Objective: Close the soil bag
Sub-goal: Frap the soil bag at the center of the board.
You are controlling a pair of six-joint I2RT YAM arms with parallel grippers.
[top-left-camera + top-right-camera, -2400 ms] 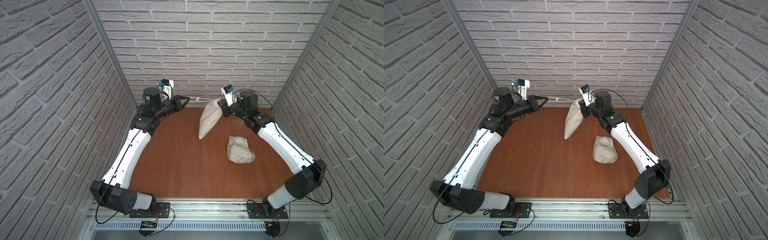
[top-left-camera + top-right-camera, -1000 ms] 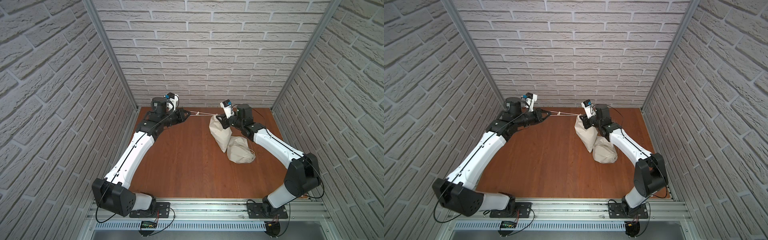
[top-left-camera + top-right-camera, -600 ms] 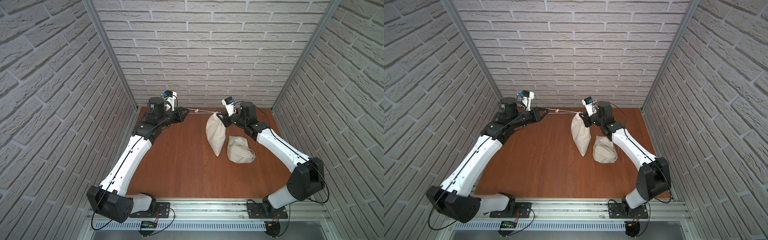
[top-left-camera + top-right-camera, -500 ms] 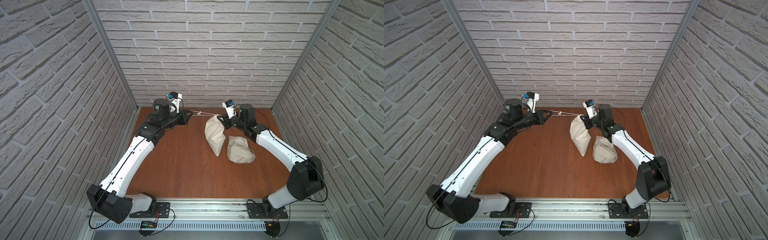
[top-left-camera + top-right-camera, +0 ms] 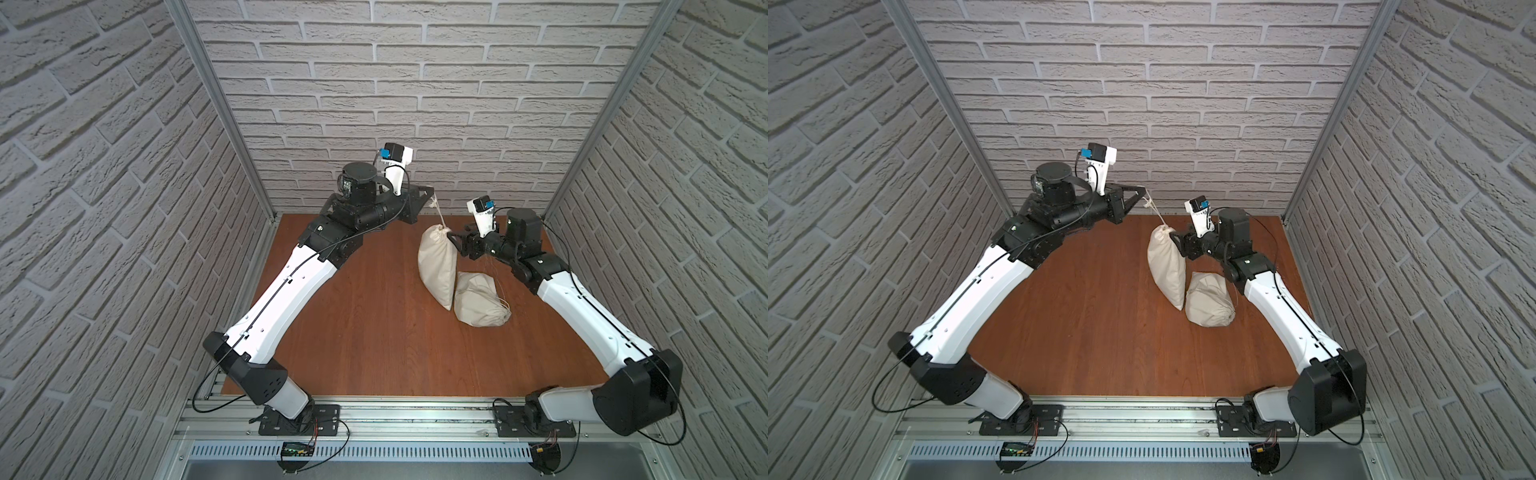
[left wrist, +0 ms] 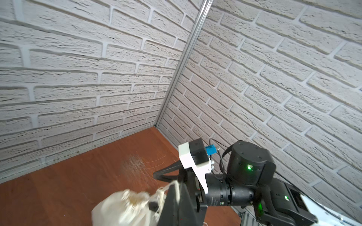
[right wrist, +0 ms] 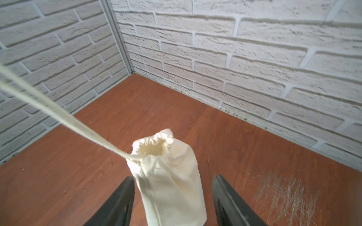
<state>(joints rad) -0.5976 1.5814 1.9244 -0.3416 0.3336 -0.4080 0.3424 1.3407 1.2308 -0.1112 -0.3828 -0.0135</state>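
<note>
Jaws on the left gripper (image 5: 431, 195) pinch the taut drawstring (image 7: 78, 123), likely to cinch the still open soil bag (image 5: 436, 262) hanging above the surface, while those of the right gripper (image 7: 173, 178) stand spread around its neck, not gripping.

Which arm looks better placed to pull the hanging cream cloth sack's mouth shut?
Left: the left gripper is shut on the taut cream drawstring; the right gripper stands open around the sack, whose mouth gapes.

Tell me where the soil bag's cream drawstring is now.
In both top views the cream drawstring runs straight from the shut left gripper down to the neck of the cream cloth bag, near the back wall.
</note>
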